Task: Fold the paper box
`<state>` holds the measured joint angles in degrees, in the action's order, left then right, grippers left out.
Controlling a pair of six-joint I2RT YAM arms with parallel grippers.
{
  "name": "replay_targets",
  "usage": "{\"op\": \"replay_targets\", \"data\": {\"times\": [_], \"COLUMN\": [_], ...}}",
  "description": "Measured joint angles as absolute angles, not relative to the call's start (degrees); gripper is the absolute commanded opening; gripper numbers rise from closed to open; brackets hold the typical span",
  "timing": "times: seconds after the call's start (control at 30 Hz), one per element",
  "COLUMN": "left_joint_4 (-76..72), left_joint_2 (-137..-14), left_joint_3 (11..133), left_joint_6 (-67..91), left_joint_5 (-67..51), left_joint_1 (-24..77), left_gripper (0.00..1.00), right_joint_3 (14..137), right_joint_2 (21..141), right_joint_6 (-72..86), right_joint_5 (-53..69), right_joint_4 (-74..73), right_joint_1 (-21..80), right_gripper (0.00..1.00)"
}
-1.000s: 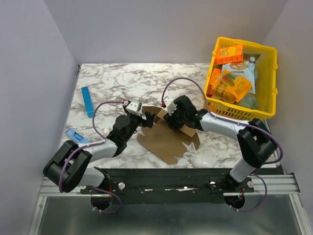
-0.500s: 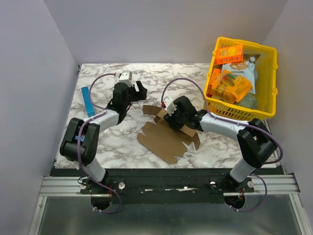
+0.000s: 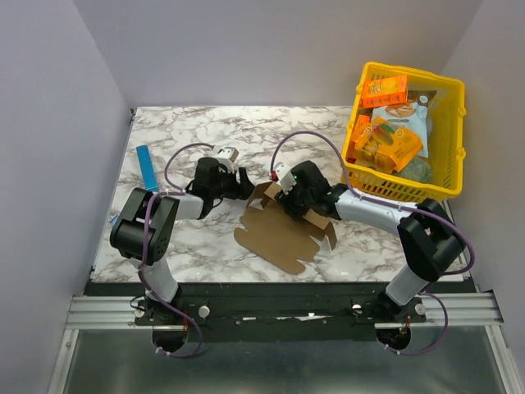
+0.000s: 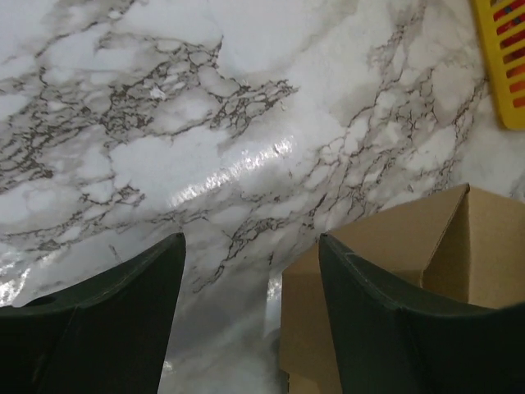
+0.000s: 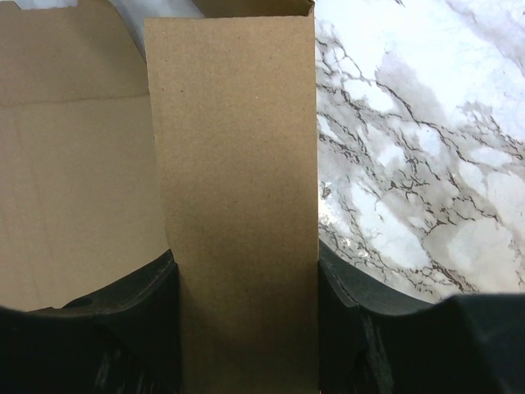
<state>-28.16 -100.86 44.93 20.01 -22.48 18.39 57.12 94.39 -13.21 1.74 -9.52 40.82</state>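
Observation:
The paper box (image 3: 283, 234) is a plain brown die-cut sheet lying mostly flat in the middle of the marble table, with its far flaps raised. My right gripper (image 3: 289, 197) is shut on one upright panel of it. In the right wrist view that panel (image 5: 234, 164) fills the whole gap between the fingers of the right gripper (image 5: 244, 254). My left gripper (image 3: 244, 185) stands open just left of the box's raised far-left flap. In the left wrist view the box (image 4: 484, 246) shows a folded corner, and its edge reaches in beside the right finger of the left gripper (image 4: 250, 240).
A yellow basket (image 3: 449, 176) with orange snack boxes (image 3: 384, 89) and bags stands at the back right; its corner (image 4: 502, 66) shows in the left wrist view. A slim blue bar (image 3: 147, 169) lies at the left edge of the table.
The left arm swung away to the back left, then came back to the box's far-left flap with its jaws narrower. The box's left side shifted slightly. The right gripper kept its hold.

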Motion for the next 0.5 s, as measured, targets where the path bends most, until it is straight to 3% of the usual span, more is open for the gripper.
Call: {"op": "replay_targets", "data": {"times": [0.2, 0.4, 0.5], "left_joint_4": [-33.28, -37.45, -37.74], "left_joint_2": [-99.53, -98.78, -98.78], "left_joint_3": [39.48, 37.93, 38.33], "left_joint_6": [19.94, 20.21, 20.84], "left_joint_5": [-25.3, -26.68, -27.59], "left_joint_1": [18.46, 18.61, 18.87], "left_gripper": [0.72, 0.54, 0.5], "right_joint_3": [57.12, 57.12, 57.12], "right_joint_2": [94.39, 94.39, 94.39], "right_joint_6": [-13.67, -13.76, -13.72], "right_joint_5": [1.74, 1.72, 1.3], "right_joint_4": [-9.89, -9.91, -9.91], "right_joint_1": [40.82, 40.82, 40.82], "right_gripper": [0.47, 0.47, 0.47]}}
